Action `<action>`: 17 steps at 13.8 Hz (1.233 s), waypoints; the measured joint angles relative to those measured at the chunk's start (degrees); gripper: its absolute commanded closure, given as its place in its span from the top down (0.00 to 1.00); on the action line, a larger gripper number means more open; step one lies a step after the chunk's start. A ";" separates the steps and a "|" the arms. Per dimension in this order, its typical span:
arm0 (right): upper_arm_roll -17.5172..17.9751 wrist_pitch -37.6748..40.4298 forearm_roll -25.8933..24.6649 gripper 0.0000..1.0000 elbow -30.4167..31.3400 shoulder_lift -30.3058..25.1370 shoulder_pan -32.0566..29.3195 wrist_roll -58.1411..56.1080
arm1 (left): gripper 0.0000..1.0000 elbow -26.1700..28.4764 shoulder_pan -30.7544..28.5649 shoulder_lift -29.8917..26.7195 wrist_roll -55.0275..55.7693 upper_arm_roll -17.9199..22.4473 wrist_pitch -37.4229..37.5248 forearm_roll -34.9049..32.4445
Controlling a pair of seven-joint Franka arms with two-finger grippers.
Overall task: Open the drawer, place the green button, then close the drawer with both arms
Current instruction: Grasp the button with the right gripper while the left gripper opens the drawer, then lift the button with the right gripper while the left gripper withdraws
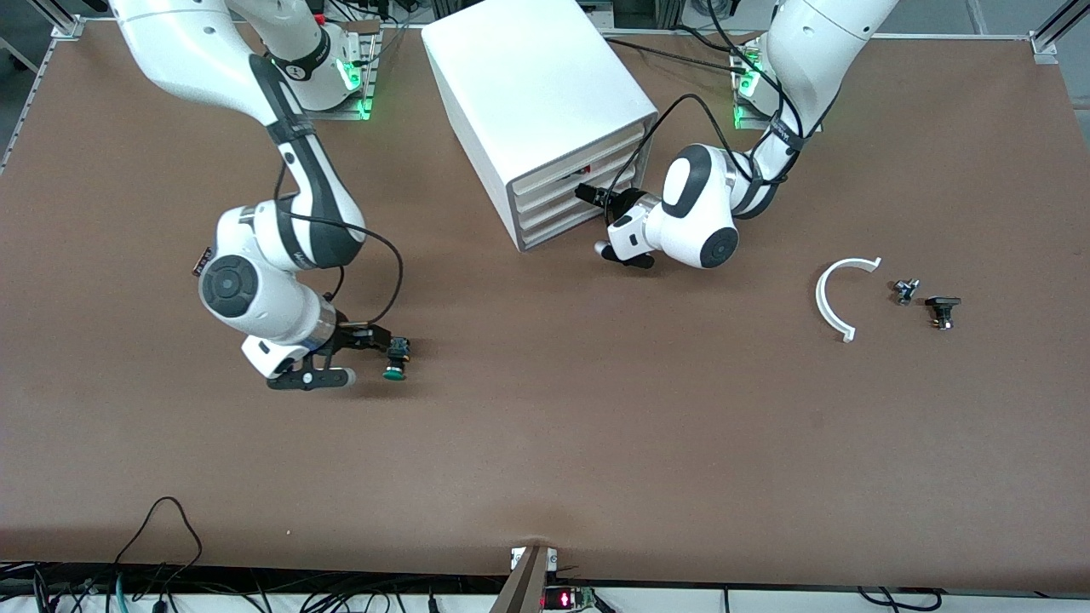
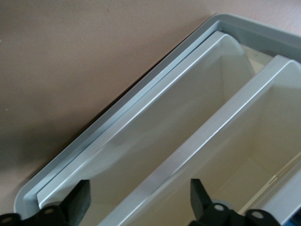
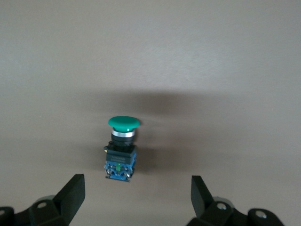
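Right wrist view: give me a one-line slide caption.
Open right gripper poised around the green-capped button, which lies on the brown table, not yet grasped.

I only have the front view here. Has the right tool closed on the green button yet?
Observer: No. The right tool is open. The button lies on the table just ahead of it, untouched.
Operator: How is it lying?
Observer: On its side, with the green cap pointing away from the tool.
Operator: And the other arm?
Observer: The left tool is open too. It faces the drawer front and grips nothing.
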State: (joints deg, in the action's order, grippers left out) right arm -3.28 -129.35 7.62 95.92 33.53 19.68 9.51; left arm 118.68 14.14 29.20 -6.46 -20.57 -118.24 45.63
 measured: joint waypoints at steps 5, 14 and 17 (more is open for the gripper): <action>0.05 -4.19 0.00 1.00 0.20 3.64 3.02 3.30 | 0.18 0.24 -0.04 0.43 -0.15 -0.36 -0.34 0.26; -0.11 -6.51 0.00 0.67 0.89 6.49 3.13 3.49 | 1.00 -2.14 -2.82 -2.26 -10.82 11.07 -6.82 -4.53; -0.06 -6.51 0.01 0.45 0.98 6.60 3.53 3.49 | 1.00 -2.42 -2.94 -2.28 -10.99 11.64 -7.81 -5.31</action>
State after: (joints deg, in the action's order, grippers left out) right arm -3.35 -135.86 7.62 96.90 40.13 23.21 13.00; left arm 116.26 11.20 26.92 -17.46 -8.94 -126.05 40.32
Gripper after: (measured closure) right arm 0.392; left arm 0.238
